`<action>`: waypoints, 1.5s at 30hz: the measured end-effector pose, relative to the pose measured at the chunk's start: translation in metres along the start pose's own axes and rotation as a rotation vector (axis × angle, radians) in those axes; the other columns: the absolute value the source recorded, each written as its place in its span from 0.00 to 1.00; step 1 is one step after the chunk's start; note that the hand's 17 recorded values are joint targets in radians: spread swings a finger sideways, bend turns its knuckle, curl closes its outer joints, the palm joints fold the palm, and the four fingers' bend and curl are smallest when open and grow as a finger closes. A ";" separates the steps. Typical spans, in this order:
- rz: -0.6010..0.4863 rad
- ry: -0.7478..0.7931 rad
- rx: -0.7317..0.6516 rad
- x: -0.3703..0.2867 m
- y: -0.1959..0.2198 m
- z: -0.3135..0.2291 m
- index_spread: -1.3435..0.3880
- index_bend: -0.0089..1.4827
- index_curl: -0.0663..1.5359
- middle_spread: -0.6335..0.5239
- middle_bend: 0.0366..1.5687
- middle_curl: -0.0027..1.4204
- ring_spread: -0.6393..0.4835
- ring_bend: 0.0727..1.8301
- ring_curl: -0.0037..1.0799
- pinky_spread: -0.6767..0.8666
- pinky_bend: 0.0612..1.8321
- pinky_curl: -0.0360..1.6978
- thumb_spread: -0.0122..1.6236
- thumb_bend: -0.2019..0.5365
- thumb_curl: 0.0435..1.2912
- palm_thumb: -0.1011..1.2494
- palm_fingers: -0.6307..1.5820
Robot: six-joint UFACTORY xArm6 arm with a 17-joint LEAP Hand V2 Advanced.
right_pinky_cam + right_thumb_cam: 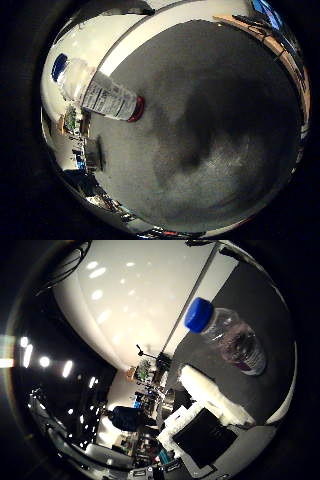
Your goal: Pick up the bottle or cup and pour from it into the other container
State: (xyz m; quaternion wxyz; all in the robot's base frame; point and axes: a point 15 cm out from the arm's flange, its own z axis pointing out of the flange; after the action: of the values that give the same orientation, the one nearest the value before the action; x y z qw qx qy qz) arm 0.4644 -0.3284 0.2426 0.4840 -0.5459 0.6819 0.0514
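A clear plastic bottle [103, 95] with a blue cap, a white label and red at its base stands on the dark grey table [210, 130], a short way from my palm. The right thumb side palm view shows the bottle [235, 340] from its cap end. My right hand [215, 398] shows there as a white finger and a black part beside the bottle, a little away from it. The finger looks relaxed and is not curled round anything.
The table's edge [110, 60] runs just behind the bottle, with a white wall [130, 300] beyond it. A wooden shelf [272, 42] stands at the table's far side. Room clutter [140, 410] lies past the table edge.
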 end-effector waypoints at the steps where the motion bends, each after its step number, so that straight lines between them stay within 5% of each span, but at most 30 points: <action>1: 0.009 -0.005 0.001 0.003 0.001 0.003 0.64 0.12 0.23 0.53 0.22 0.26 0.64 0.31 0.19 0.69 0.44 0.02 0.67 0.25 0.30 0.60 0.39; 21: 0.006 -0.049 -0.026 -0.011 -0.005 0.055 0.63 0.12 0.23 0.53 0.21 0.26 0.63 0.32 0.19 0.68 0.44 0.02 0.66 0.24 0.31 0.61 0.40; 31: -0.009 -0.063 -0.078 -0.022 -0.001 0.095 0.62 0.13 0.25 0.50 0.22 0.26 0.58 0.37 0.19 0.64 0.45 0.01 0.66 0.24 0.31 0.62 0.50; 35: 0.000 -0.069 -0.087 -0.023 0.005 0.099 0.62 0.14 0.26 0.47 0.27 0.28 0.52 0.43 0.20 0.57 0.48 0.01 0.65 0.24 0.32 0.62 0.60; 41: 0.003 -0.081 -0.092 -0.026 0.006 0.100 0.61 0.17 0.31 0.44 0.38 0.34 0.45 0.54 0.28 0.33 0.56 0.02 0.63 0.24 0.33 0.67 0.80; 45: 0.005 -0.091 -0.098 -0.028 0.007 0.101 0.60 0.31 0.38 0.44 0.50 0.39 0.44 0.58 0.34 0.19 0.61 0.06 0.59 0.25 0.35 0.70 0.89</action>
State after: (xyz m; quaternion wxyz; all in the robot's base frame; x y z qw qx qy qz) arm 0.5180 -0.2451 0.2060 0.4869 -0.5643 0.6574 0.1108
